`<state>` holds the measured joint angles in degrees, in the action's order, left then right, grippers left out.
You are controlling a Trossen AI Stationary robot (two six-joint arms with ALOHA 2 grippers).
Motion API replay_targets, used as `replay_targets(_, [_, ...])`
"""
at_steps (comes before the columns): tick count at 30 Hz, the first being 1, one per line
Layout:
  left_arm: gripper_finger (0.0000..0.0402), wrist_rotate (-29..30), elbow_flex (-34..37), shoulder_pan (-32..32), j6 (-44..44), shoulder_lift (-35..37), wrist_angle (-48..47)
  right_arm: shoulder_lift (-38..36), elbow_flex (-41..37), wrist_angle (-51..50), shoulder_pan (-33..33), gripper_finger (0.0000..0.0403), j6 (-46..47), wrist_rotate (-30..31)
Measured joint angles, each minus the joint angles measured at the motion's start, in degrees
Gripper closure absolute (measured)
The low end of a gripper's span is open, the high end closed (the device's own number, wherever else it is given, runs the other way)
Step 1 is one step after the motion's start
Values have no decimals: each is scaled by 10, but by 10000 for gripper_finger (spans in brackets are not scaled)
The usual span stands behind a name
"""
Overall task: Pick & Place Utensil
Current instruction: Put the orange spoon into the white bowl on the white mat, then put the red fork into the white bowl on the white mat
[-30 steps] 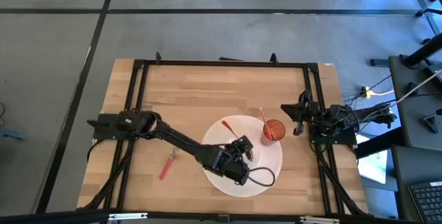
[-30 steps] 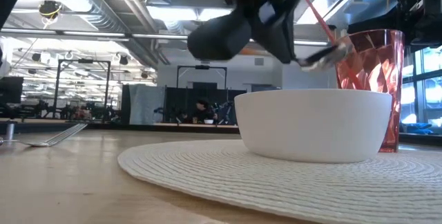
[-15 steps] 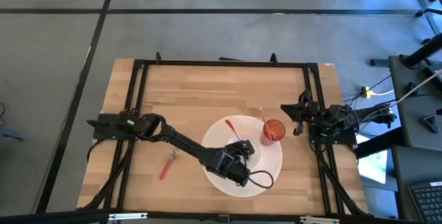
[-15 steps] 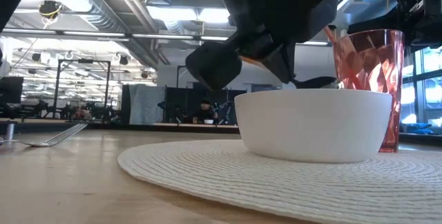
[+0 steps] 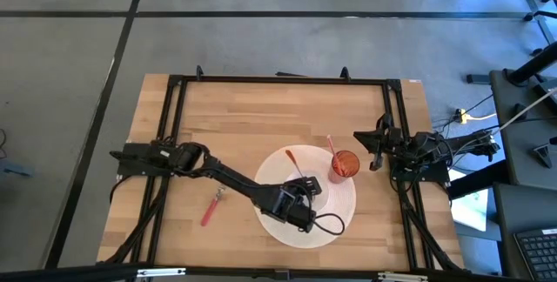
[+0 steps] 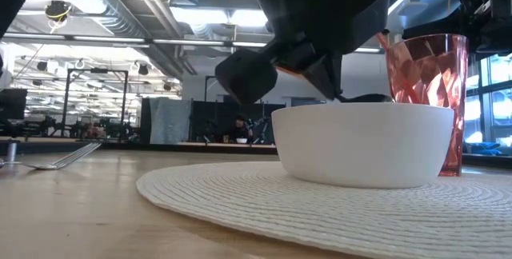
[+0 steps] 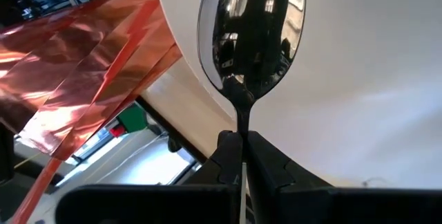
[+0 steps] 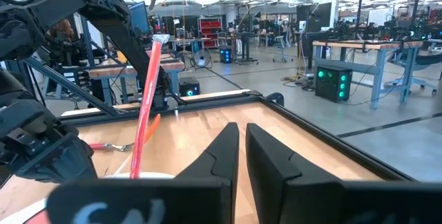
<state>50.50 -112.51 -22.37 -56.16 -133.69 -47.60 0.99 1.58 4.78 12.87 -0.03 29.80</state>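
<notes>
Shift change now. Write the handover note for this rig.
Left gripper: shut on the spoon, its head over the white bowl on the round placemat.
Right gripper: shut, empty, parked at the table's right edge.
Red cup with straw stands beside the bowl; fork lies on the table left of the mat.
Done: spoon picked, brought to bowl. Left: release it.

Red straw [image 8: 146, 106] beside right pincer [image 8: 239, 156]
</notes>
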Motion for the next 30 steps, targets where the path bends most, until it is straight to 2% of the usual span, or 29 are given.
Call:
replay_targets(7, [367, 25, 0, -4, -41, 0, -1, 0, 0, -2, 0, 373, -2, 0])
replay_targets(14, [349, 28, 0, -5, -31, 0, -1, 0, 0, -5, 0, 373, -1, 0])
replay_targets(17, [349, 72, 0, -6, -23, 0, -1, 0, 0, -4, 0, 373, 0, 0])
replay_targets(21, [354, 187, 0, -11, 8, 14, -14, 0, 0, -4, 0, 373, 0, 0])
replay_targets(24, [362, 213, 0, -17, 94, 57, -54, 0, 0, -5, 0, 373, 0, 0])
replay_targets(26, [370, 195, 0, -22, 201, 97, -107, 0, 0, -6, 0, 373, 0, 0])
replay_targets(28, [380, 146, 0, -25, 345, 147, -172, 0, 0, -9, 0, 373, 0, 0])
replay_targets(30, [393, 39, 3, -19, 503, 208, -242, 0, 0, -9, 0, 373, -2, 0])
